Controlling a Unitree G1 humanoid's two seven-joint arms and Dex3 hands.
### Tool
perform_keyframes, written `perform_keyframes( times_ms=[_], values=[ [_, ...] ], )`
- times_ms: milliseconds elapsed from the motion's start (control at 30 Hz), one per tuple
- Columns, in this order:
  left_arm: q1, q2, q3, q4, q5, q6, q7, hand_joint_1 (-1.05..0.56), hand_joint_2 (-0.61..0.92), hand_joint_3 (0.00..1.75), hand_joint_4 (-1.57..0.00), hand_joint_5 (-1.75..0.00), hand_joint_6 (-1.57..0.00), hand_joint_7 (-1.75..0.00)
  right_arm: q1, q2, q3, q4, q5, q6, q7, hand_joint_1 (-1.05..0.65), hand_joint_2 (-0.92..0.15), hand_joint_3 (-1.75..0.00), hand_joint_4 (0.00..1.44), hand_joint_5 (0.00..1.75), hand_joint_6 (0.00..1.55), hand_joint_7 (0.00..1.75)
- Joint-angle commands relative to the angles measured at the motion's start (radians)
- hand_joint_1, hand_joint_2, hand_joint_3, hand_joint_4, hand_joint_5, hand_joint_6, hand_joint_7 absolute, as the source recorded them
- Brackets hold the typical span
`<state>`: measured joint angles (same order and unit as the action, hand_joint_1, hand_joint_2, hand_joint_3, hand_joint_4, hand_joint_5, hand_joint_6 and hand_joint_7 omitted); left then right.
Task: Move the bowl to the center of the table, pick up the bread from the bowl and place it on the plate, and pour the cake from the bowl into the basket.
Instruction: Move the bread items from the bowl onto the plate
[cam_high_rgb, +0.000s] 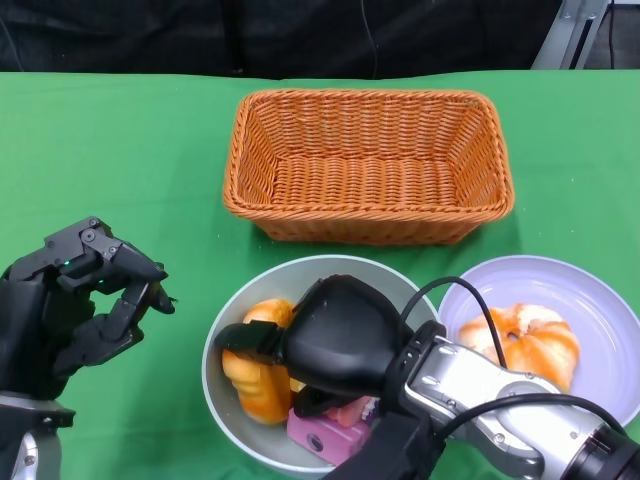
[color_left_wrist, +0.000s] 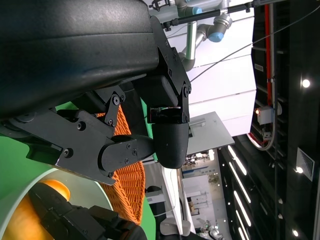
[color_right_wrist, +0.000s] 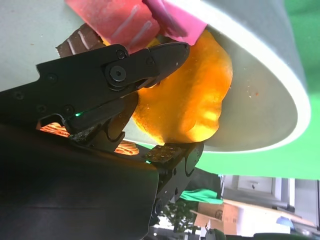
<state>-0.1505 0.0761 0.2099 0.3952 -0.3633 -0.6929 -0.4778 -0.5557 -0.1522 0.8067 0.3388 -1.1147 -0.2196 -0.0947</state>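
Left hand (cam_high_rgb: 85, 305) hovers over bare green table (cam_high_rgb: 120, 150) at the left, fingers curled in, grasping nothing, well apart from the bowl (cam_high_rgb: 228, 400). Bowl sits front and center, just in front of the basket (cam_high_rgb: 368, 165). Inside it: 1 orange bread roll (cam_high_rgb: 255, 385) at the left side, a pink-wrapped cake (cam_high_rgb: 325, 435) toward the near side. Right hand (cam_high_rgb: 300, 345) is down in the bowl with fingers open around the roll; the right wrist view shows black fingers (color_right_wrist: 150, 62) on both sides of the roll, not yet grasping it. Plate (cam_high_rgb: 600, 310) at the right already carries 1 bread (cam_high_rgb: 525, 340).

Step in hand looks like lifting the roll out. To do it well: make the squeeze firm but don't crush, lift straight up past the rim, don't drag the cake or tip the bowl, then carry right and set down on the bare part of the plate beside the bread already there.
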Motion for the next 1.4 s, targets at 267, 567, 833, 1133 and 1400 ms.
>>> perform_keyframes(
  times_ms=[267, 567, 833, 1133, 1400],
  values=[
    [0.0, 0.011, 0.014, 0.012, 0.004, -0.014, 0.009, -0.13, 0.77, 0.67, -0.85, -1.42, -0.89, -1.1, -0.047, -0.011, 0.015, 0.247, 0.02, -0.206, -0.338, -0.24, -0.89, 0.0, 0.82, 0.91, 0.95, 0.01],
    [0.0, 0.012, 0.014, 0.015, 0.003, -0.018, 0.007, -0.11, 0.79, 0.65, -0.85, -1.41, -0.89, -1.1, -0.096, 0.009, 0.027, 0.364, 0.023, -0.301, -0.462, -0.25, -0.89, 0.0, 0.74, 1.07, 1.02, 0.02],
    [-0.001, 0.012, 0.015, 0.022, 0.005, -0.02, 0.009, -0.12, 0.79, 0.65, -0.85, -1.41, -0.89, -1.1, -0.112, 0.015, 0.043, 0.415, 0.023, -0.316, -0.54, -0.3, -0.92, -0.01, 0.69, 1.28, 1.05, 0.01],
    [-0.001, 0.012, 0.014, 0.02, 0.013, -0.024, 0.015, -0.12, 0.79, 0.65, -0.86, -1.4, -0.88, -1.1, -0.121, 0.012, 0.034, 0.419, 0.043, -0.33, -0.553, -0.31, -0.92, -0.05, 0.71, 1.25, 1.07, 0.01],
    [-0.004, 0.013, 0.019, 0.03, 0.022, -0.03, 0.026, -0.13, 0.77, 0.66, -0.87, -1.39, -0.89, -1.1, -0.113, 0.003, 0.004, 0.398, 0.091, -0.376, -0.57, -0.28, -0.9, -0.02, 0.78, 1.2, 1.13, 0.03]
  ],
)
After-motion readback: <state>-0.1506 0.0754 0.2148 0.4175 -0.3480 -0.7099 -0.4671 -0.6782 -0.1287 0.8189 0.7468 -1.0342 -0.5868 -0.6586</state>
